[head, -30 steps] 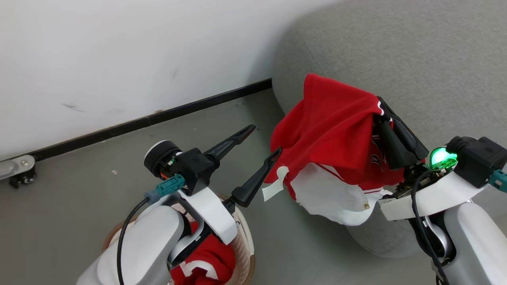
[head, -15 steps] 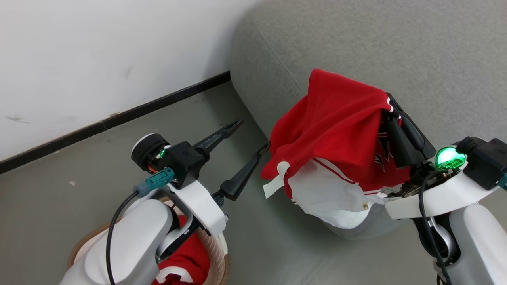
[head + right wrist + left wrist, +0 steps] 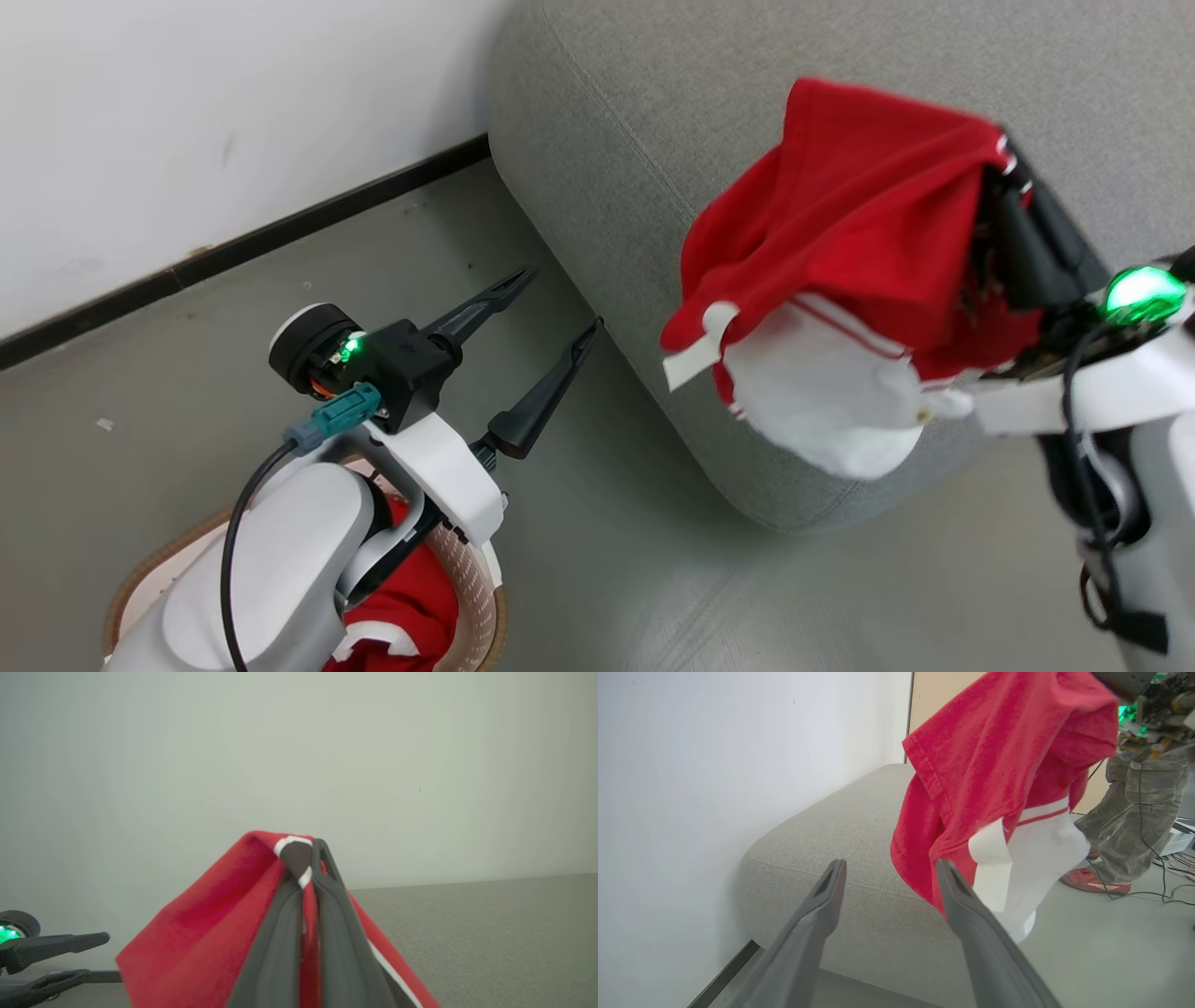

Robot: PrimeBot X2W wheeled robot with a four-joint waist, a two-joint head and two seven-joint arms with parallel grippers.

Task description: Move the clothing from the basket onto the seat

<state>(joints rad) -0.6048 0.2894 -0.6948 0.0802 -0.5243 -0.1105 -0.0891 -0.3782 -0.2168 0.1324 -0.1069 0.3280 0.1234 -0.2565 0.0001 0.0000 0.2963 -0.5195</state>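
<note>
red clothing point(image 3: 840, 233) hung clamped between the closed fingers of the right gripper point(image 3: 306, 851), upper right of the head view, over the grey seat point(image 3: 597, 140)'s rounded edge. the left gripper point(image 3: 565, 297), lower left, pointed up-frame, fingers spread and empty, its arm over the basket point(image 3: 481, 597). the left wrist view added a person's legs point(image 3: 1134, 826) at its right.

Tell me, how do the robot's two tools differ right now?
The left tool stands open and empty; the right tool is shut on a red garment. The left tool points out over the floor, its arm above the basket; the right tool is raised by the grey sofa, with the garment draped from it. Both have two long dark fingers and a green light behind them.
</note>
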